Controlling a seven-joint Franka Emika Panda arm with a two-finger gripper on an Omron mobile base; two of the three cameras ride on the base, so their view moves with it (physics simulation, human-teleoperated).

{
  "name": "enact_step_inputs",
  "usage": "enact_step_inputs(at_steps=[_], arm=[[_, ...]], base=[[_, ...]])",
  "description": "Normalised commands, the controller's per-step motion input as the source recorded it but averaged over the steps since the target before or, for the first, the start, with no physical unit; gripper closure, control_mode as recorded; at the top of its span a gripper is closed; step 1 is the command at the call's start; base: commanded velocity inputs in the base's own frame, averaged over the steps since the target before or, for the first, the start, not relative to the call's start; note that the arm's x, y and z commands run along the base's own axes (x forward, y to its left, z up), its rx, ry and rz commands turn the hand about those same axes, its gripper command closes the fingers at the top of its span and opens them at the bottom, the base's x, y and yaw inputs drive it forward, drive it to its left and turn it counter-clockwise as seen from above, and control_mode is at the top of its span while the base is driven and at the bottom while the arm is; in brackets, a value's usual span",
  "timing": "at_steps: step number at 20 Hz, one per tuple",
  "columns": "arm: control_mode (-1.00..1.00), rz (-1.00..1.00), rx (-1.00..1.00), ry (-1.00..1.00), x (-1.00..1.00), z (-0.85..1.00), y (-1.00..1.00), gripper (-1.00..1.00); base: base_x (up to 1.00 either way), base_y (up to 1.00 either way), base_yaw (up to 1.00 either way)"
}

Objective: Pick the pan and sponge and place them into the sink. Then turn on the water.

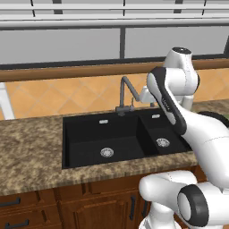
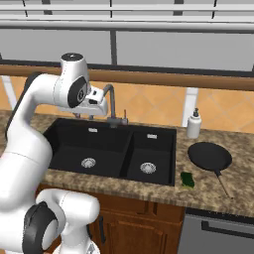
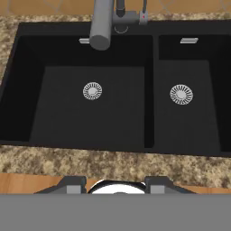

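Pan (image 2: 210, 156) sat flat near bench's right front edge, right of sink (image 2: 64, 130); sponge (image 2: 187, 180) just beside it, at front edge. Pan likely rigid, heavy: best taken by handle. Sponge likely soft, light. End effector (image 3: 115, 182) above sink, holding nothing; spread unclear.

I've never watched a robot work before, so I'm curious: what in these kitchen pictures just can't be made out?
- Gripper: in the hand view only stubs of its fingers rise above the bottom edge, so open or shut is unclear.
- Pan and sponge: in the left base view the arm covers that stretch of counter.
- Faucet: in the right base view the hand hides its spout.
- Sink: in the left base view the arm hides its right rim.
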Motion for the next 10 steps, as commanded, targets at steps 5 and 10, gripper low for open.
enact_step_inputs(at_steps=[5, 10], arm=[[-1.00, 0.00, 0.00, -0.01, 0.00, -0.08, -0.61, -1.00], [-1.00, 0.00, 0.00, 0.00, 0.00, -0.30, -1.00, -1.00]], base=[[0.00, 0.00, 0.00], [0.00, 0.00, 0.00]])
